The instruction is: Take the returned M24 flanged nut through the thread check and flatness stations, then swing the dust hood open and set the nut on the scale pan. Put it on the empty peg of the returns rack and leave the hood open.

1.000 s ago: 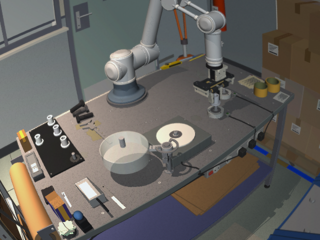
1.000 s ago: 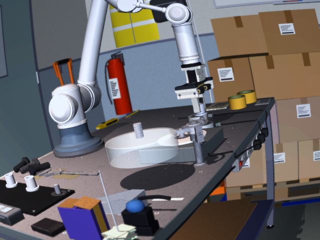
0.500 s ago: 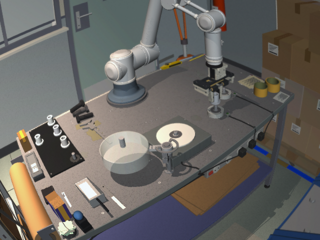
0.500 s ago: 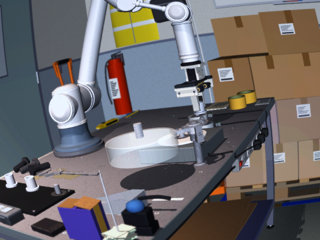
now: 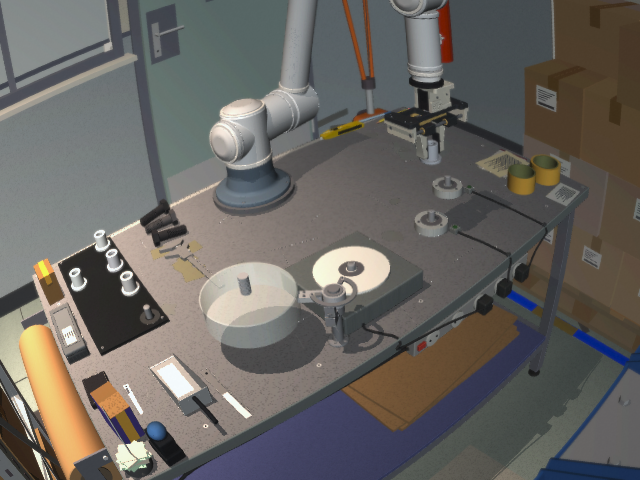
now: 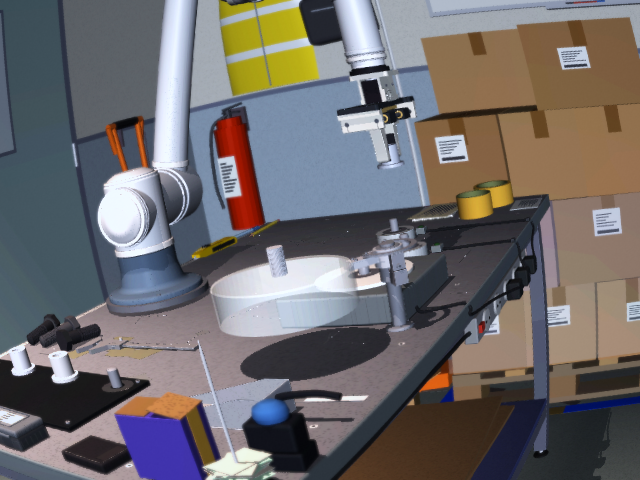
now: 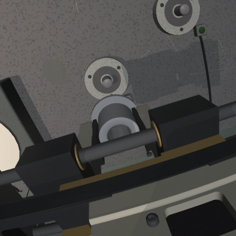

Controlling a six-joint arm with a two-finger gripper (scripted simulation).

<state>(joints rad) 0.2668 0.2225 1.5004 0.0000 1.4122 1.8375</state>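
Observation:
At the far right of the bench two round stations stand in a row, the farther one [image 5: 447, 186] [image 7: 106, 81] and the nearer one [image 5: 431, 222] [image 7: 177, 15], each with a centre pin and a small green-lit sensor box beside it. My gripper [image 5: 430, 150] [image 6: 390, 153] hangs in the air above and behind the farther station, closed on the pale flanged nut [image 5: 430, 154] [image 6: 391, 161] [image 7: 115, 119], flange down. The scale [image 5: 368, 279] has its cream pan [image 5: 351, 269] uncovered; the clear dust hood [image 5: 252, 303] [image 6: 282, 294] is swung out to the left on its post [image 5: 336, 310]. The black returns rack [image 5: 111, 289] at the left end carries several white nuts and one bare peg [image 5: 148, 311] [image 6: 114, 377].
Two yellow tape rolls [image 5: 532, 173] sit at the table's far right corner, with stacked cardboard boxes [image 5: 589, 124] beyond. Cables run from the stations to a power strip [image 5: 465, 320] on the front edge. Black bolts [image 5: 163, 223] lie near the arm's base [image 5: 253, 186].

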